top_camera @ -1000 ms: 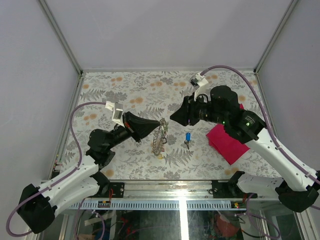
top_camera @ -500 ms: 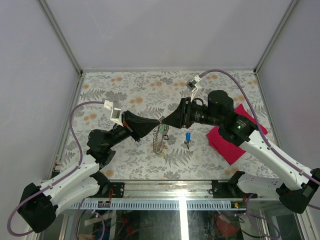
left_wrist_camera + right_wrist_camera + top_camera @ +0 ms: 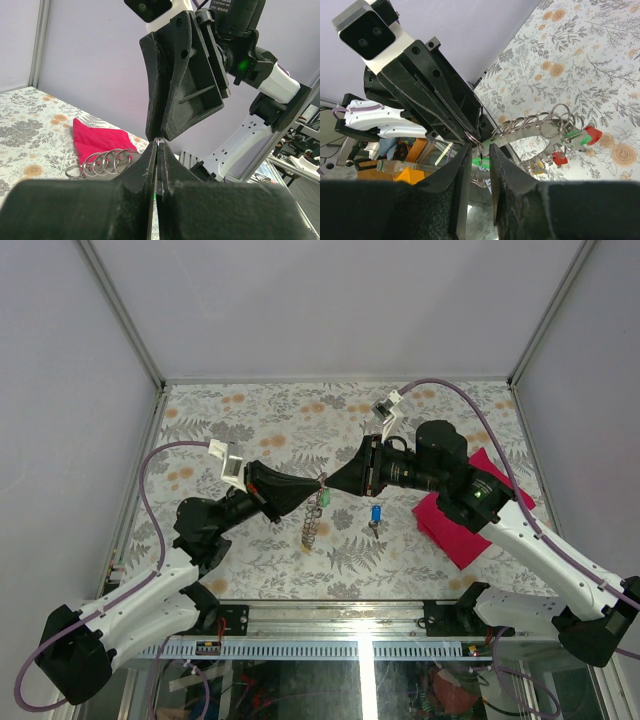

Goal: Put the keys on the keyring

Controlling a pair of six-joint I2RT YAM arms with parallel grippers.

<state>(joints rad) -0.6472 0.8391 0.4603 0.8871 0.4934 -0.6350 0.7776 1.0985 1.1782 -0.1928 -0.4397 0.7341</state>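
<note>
Left gripper (image 3: 156,149) clamped on one keyring (image 3: 311,524); right gripper (image 3: 480,150) slightly parted, hold unclear. One green key (image 3: 324,498) beneath both; one blue key (image 3: 375,514) nearby.

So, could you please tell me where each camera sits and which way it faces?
Top external: fixed above and behind the arm bases, looking down on the table; the left arm and right arm show whole, jaws meeting at the keyring.
Left wrist: on the left arm, looking along its own jaws at the right arm and red cloth.
Right wrist: on the right arm, looking between its own jaws at the left arm.
Shared: both wrist views show the keyring and the other arm's jaws.
</note>
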